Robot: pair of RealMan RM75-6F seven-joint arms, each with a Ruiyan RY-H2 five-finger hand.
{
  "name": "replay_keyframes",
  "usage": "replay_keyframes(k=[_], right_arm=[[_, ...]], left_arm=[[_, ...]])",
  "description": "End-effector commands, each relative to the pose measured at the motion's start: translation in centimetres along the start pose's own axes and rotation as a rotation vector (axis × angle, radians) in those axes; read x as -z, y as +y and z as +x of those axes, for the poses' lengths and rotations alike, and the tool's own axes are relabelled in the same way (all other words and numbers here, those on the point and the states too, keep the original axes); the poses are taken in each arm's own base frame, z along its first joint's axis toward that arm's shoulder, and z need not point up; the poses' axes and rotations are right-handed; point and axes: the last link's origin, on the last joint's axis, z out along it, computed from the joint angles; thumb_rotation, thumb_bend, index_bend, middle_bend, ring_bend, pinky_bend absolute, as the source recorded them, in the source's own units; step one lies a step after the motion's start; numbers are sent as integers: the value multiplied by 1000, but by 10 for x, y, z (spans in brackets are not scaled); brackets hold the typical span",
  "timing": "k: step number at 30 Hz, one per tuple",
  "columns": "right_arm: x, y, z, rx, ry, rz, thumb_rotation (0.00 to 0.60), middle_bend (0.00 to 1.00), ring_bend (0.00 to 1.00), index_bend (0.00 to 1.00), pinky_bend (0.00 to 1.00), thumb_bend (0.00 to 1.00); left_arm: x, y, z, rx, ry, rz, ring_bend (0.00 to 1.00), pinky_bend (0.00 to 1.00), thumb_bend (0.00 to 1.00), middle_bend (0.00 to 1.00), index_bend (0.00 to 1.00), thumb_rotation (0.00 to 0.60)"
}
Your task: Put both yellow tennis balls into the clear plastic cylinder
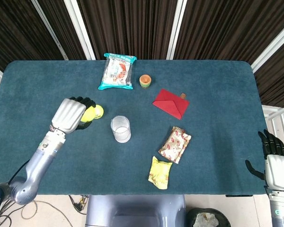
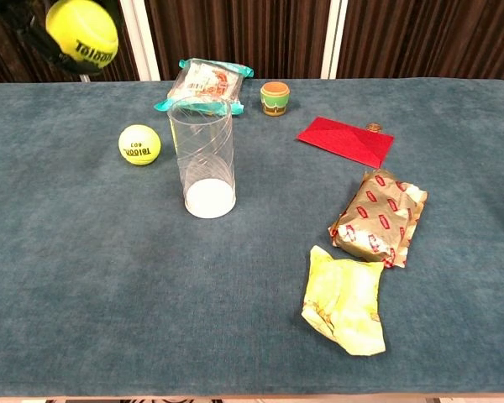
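Note:
My left hand (image 1: 71,115) is raised above the left part of the blue table and grips one yellow tennis ball (image 1: 89,114). In the chest view that held ball (image 2: 82,34) sits high at the top left, with dark fingers (image 2: 34,38) wrapped around it. The second tennis ball (image 2: 139,144) lies on the cloth left of the clear plastic cylinder (image 2: 208,159). From the head view this loose ball (image 1: 100,111) peeks out just beyond the held one. The cylinder (image 1: 120,128) stands upright and holds nothing. My right hand (image 1: 276,168) hangs off the table's right front corner, fingers apart and holding nothing.
A teal snack bag (image 1: 117,71) and a small orange cup (image 1: 145,81) lie at the back. A red envelope (image 1: 170,102), a brown-red wrapper (image 1: 175,144) and a crumpled yellow wrapper (image 1: 160,172) occupy the right of the cylinder.

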Motion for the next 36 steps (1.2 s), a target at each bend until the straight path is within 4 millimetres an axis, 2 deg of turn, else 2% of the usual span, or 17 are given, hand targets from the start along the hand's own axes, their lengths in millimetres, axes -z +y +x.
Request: replay_keyframes(k=[1,8,17,24,36], right_arm=[[0,0,0,3,0,0,600,0,40,0,87,335],[-1,0,-1,2,2,-5,600,0,40,0,87,336],[-1,2,2,-7,14,-13,600,0,40,0,87,335],[-1,3,4,-13,26,-19,600,0,40,0,87,335],[-3,3,4,-13,31,-30,600,0,40,0,87,335]], left_arm=[[-23,14,6,-38,-11,-16,398,499,319,475,452,600],[-48,44,-4,-121,-38,-67,398,499,319,477,452,600],[-46,72,-19,-129,-59,-143,398,499,319,480,450,600],[-43,79,-23,-122,-66,-156,393,497,307,466,439,600],[-39,84,-25,-129,-95,-175,324,456,143,360,382,600]])
